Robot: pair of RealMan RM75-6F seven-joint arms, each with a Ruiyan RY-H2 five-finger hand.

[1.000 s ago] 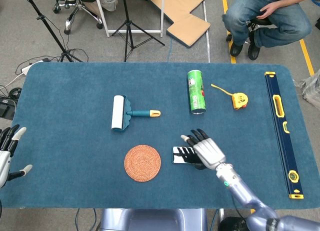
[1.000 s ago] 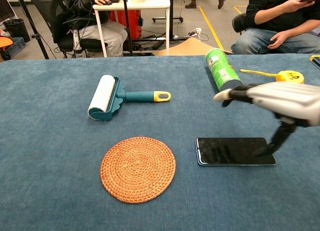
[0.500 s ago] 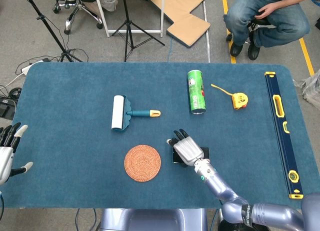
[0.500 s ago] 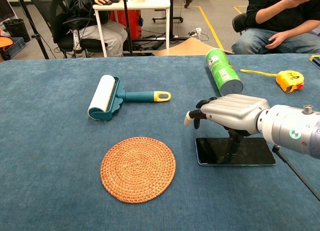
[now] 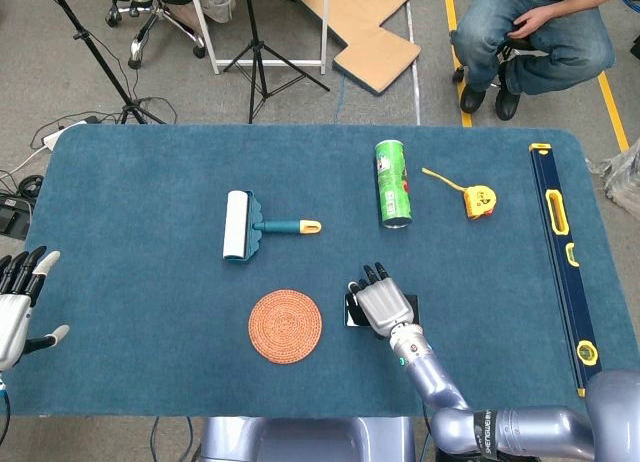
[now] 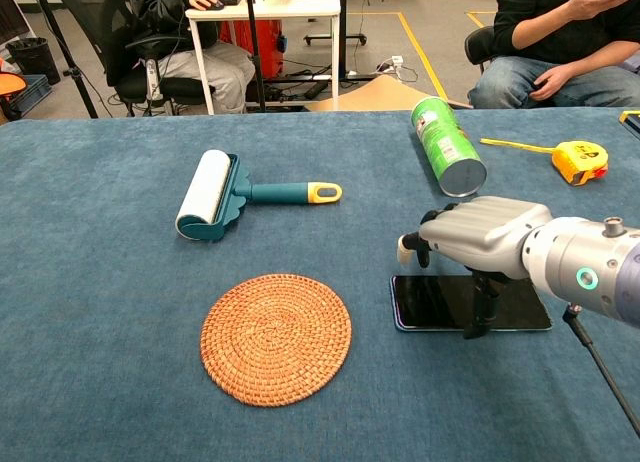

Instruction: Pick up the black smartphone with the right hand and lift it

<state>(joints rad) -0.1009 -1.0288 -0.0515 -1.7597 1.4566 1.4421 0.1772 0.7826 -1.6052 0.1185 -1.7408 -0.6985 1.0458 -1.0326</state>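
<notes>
The black smartphone [image 6: 430,302] lies flat on the blue table, screen up, to the right of the woven coaster. My right hand [image 6: 480,237] hovers palm down over its middle. The thumb [image 6: 479,317] reaches down to the phone's near edge, while the other fingers [image 6: 420,247] curl above the far side without gripping. From the head view the right hand [image 5: 382,304] hides most of the smartphone [image 5: 411,307]. My left hand [image 5: 20,302] is at the table's left edge with fingers spread, holding nothing.
A lint roller [image 6: 210,194] lies at the back left and a round woven coaster [image 6: 276,338] sits left of the phone. Behind the phone lie a green can [image 6: 447,147] and a yellow tape measure [image 6: 580,160]. A long level [image 5: 562,252] runs along the right edge.
My right hand swung in from the right to above the phone's middle and dropped lower. Its thumb went from the phone's right end to the middle of its near edge. The phone has not moved.
</notes>
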